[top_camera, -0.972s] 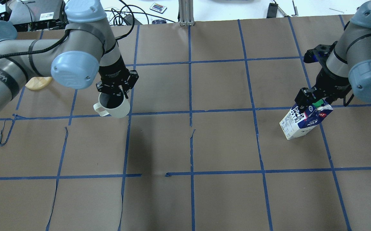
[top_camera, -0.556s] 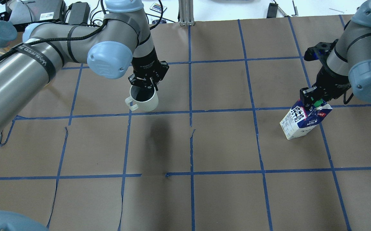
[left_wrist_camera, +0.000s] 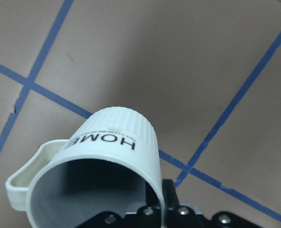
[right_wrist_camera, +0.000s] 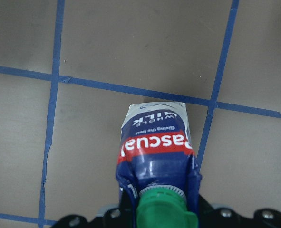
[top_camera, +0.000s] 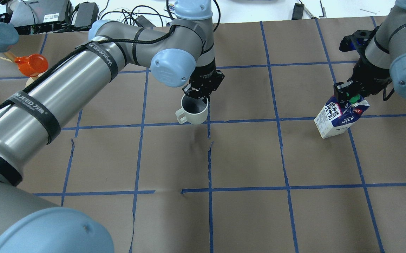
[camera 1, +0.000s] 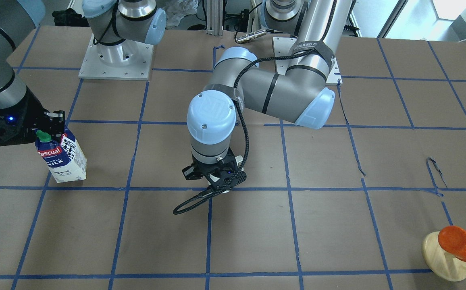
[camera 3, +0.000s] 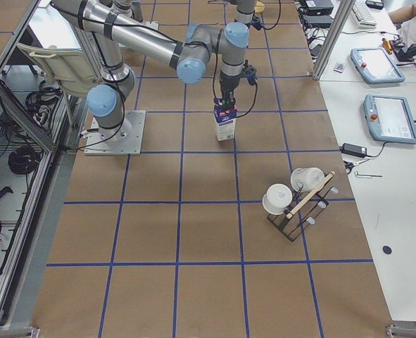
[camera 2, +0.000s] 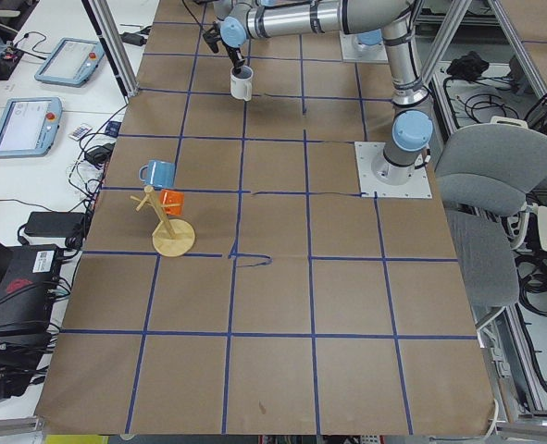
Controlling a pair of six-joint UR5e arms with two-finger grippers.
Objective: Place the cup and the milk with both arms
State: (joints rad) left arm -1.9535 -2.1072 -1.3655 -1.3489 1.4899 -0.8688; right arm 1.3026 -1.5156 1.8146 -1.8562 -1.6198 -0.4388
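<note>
Overhead: cup [top_camera: 193, 113] near the middle of the table [top_camera: 245, 158], handle toward the left end. The left tool [top_camera: 200, 95] is nearly closed on its rim wall, one finger in, one out. The base is clear of the table. Milk [top_camera: 340, 120] is tilted on the right half, halfway between the robot's edge and the operators' edge, its gable squeezed in the right tool [top_camera: 349, 97]. Front: left arm [camera 1: 211, 121] hides nearly all the cup. Orange cup [camera 1: 460, 241] sits on a round wooden stand [camera 1: 444, 264] by the operators' edge, left half. Left side: blue cup [camera 2: 157, 172] on the same stand's upper peg. Right side: black rack [camera 3: 292, 217] with white cups [camera 3: 276, 198] by the operators' edge, nearer the right end than the milk. Left wrist: glossy white ceramic, ribbed base band, grey inside, black "HOME"; black finger [left_wrist_camera: 168, 195] on the rim's outside. Right wrist: blue-white card carton, red band, ribbed green cap [right_wrist_camera: 161, 213]. Table is matte brown paper with a blue tape grid [top_camera: 208, 105] and torn seams.
</note>
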